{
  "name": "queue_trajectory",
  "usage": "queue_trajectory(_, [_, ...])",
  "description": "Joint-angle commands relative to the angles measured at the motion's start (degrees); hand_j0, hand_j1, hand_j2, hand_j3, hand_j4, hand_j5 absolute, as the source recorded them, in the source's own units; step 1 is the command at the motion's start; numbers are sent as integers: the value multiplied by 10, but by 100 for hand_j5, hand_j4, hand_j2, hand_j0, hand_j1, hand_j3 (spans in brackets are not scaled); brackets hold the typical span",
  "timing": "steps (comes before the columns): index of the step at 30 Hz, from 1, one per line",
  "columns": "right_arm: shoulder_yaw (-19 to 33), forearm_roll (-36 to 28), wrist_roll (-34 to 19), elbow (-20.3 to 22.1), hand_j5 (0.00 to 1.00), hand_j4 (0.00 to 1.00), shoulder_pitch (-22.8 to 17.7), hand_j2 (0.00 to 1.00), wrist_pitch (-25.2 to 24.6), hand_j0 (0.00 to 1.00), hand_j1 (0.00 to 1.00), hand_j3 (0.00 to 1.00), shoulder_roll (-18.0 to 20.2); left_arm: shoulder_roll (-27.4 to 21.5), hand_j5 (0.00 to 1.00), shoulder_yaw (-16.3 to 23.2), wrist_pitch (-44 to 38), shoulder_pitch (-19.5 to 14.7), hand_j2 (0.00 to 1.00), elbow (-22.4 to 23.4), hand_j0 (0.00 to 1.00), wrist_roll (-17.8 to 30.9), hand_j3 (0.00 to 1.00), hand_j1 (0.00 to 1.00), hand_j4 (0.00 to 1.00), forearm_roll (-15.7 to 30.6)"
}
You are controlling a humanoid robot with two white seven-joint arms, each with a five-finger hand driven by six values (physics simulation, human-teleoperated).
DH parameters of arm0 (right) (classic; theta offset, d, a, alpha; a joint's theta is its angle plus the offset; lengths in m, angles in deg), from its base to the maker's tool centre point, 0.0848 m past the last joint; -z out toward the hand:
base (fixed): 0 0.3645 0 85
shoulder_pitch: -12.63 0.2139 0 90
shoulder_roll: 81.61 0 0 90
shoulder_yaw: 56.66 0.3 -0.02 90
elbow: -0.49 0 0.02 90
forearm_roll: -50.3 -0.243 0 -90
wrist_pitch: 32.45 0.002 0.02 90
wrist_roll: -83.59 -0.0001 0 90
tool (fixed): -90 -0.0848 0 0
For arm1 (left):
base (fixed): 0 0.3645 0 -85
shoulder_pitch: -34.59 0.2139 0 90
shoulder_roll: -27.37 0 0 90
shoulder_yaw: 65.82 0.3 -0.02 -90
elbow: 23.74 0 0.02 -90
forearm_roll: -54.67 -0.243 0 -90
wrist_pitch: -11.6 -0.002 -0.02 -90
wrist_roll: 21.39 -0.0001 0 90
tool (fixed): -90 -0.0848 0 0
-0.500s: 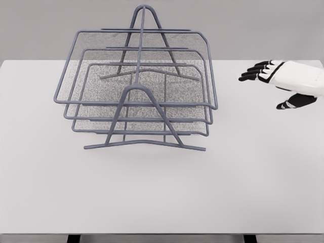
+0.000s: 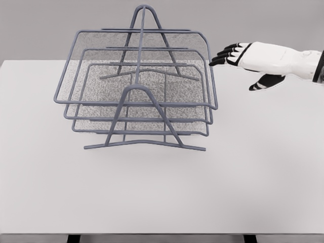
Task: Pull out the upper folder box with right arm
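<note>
A grey wire rack [image 2: 144, 143] holds three stacked mesh trays on the white table. The upper tray [image 2: 136, 104] is the widest, its rim sitting level in the frame. My right hand [image 2: 238, 63] comes in from the right edge, white with black fingers spread flat and holding nothing. Its fingertips [image 2: 215, 61] are at the upper tray's right rim, with no gap showing. The left arm does not show.
The white table [image 2: 162, 192] stretches wide in front of and to the right of the rack. Its front edge runs along the bottom of the picture. A plain grey wall stands behind.
My right hand has moved left and a little up, closing in on the upper tray's right side. The rack and trays have not moved.
</note>
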Motion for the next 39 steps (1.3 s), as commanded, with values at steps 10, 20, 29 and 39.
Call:
queue_trajectory(10, [-52,22,1,-18,100,100,7,100,-1,100,100,100,-41,0,100,0,0,0,100,0,100,0,100,100,100,0])
queue_trajectory(20, [-68,36,1,-16,100,100,0,100,-1,100,100,100,-33,0,100,0,0,0,100,0,100,0,100,100,100,0])
queue_trajectory(29, [-67,35,0,-10,100,100,-8,100,-1,100,100,100,3,0,100,0,0,0,100,0,100,0,100,100,100,0])
queue_trajectory(39, [-66,30,1,0,100,100,-18,100,-1,100,100,100,47,0,100,0,0,0,100,0,100,0,100,100,100,0])
